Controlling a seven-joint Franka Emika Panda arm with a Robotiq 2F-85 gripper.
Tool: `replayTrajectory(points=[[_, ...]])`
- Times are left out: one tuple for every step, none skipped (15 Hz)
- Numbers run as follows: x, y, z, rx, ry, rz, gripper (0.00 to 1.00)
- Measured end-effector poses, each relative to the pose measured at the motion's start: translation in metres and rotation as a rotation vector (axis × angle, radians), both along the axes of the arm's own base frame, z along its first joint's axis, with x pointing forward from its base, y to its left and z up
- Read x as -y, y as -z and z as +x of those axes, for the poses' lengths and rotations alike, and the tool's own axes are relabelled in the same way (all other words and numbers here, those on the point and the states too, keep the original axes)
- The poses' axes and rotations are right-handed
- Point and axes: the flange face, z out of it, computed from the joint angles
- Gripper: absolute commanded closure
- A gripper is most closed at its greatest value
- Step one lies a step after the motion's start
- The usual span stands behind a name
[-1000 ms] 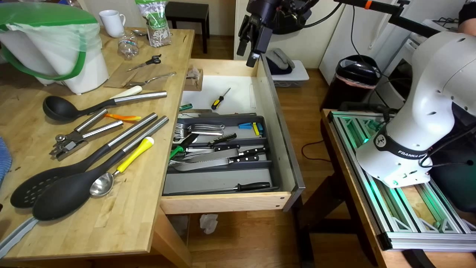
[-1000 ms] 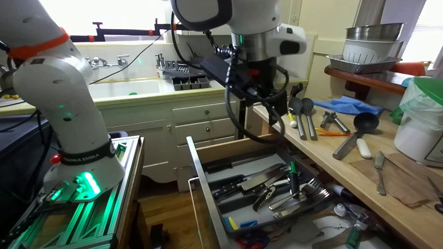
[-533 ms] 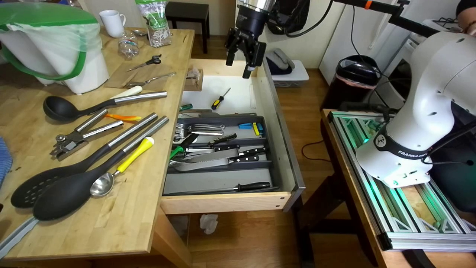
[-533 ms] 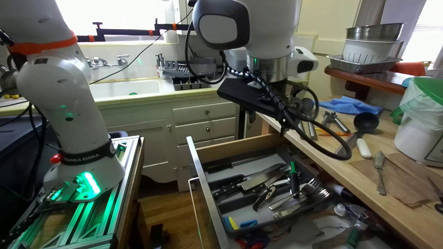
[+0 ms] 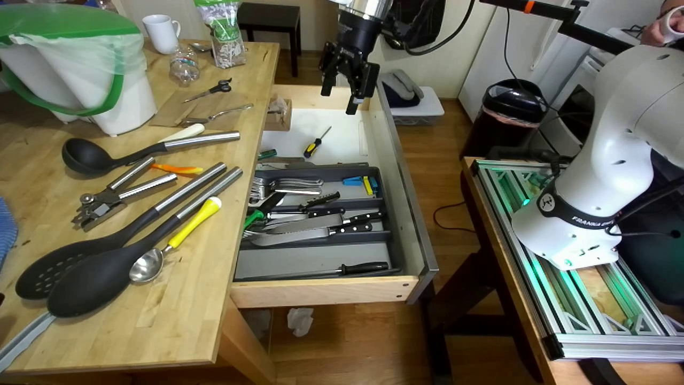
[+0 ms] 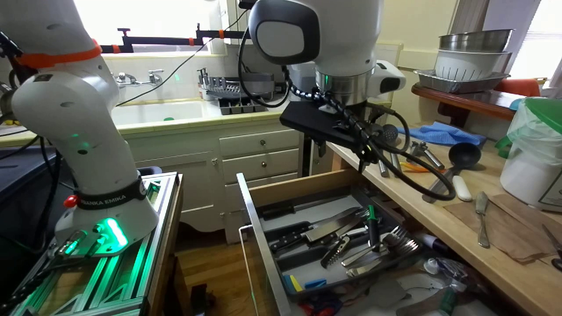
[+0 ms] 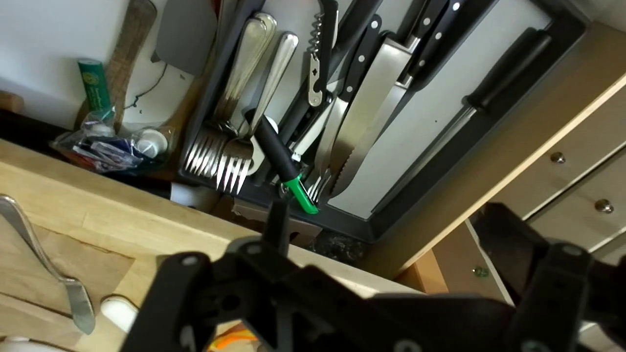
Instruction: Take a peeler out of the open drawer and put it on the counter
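The open drawer (image 5: 320, 291) holds a grey divided tray (image 6: 303, 259) of cutlery. A tool with a black handle and green head (image 7: 281, 154), which looks like a peeler, lies across the tray's dividers beside forks and knives. It also shows in both exterior views (image 5: 259, 215) (image 6: 372, 226). The light-wood counter (image 5: 176, 326) runs alongside the drawer, also visible in the wrist view (image 7: 161, 210). My gripper (image 5: 342, 99) hangs above the far part of the drawer, apart from the peeler. In the wrist view, its fingers (image 7: 389, 225) are wide apart with nothing between them.
On the counter lie a ladle (image 5: 88, 155), a slotted spoon (image 5: 48, 267), a can opener (image 5: 101, 206), a yellow-handled scoop (image 5: 195, 222) and an orange-handled tool (image 5: 179, 168). A white bin (image 5: 123, 101) stands behind. Knives (image 7: 362, 107) lie in the tray. A person's hand (image 5: 652, 35) shows.
My gripper has turned and moved toward the counter side over the drawer, then shifted only slightly. The person's hand at the top right has come in holding a white thing. The utensils have not moved.
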Motion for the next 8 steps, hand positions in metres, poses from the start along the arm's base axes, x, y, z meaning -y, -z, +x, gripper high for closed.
replayTrajectory(points=[[-0.002, 0.001, 0.002, 0.023, -0.021, 0.001, 0.0], [-0.003, 0.004, 0.005, 0.054, -0.045, 0.005, 0.0], [-0.004, 0.009, 0.008, 0.08, -0.074, 0.011, 0.0], [-0.006, 0.016, 0.012, 0.101, -0.106, 0.017, 0.0], [-0.007, 0.023, 0.016, 0.12, -0.134, 0.021, 0.0], [-0.007, 0.032, 0.021, 0.136, -0.162, 0.026, 0.0], [-0.006, 0.04, 0.026, 0.149, -0.187, 0.029, 0.0], [-0.005, 0.049, 0.031, 0.16, -0.209, 0.029, 0.0]])
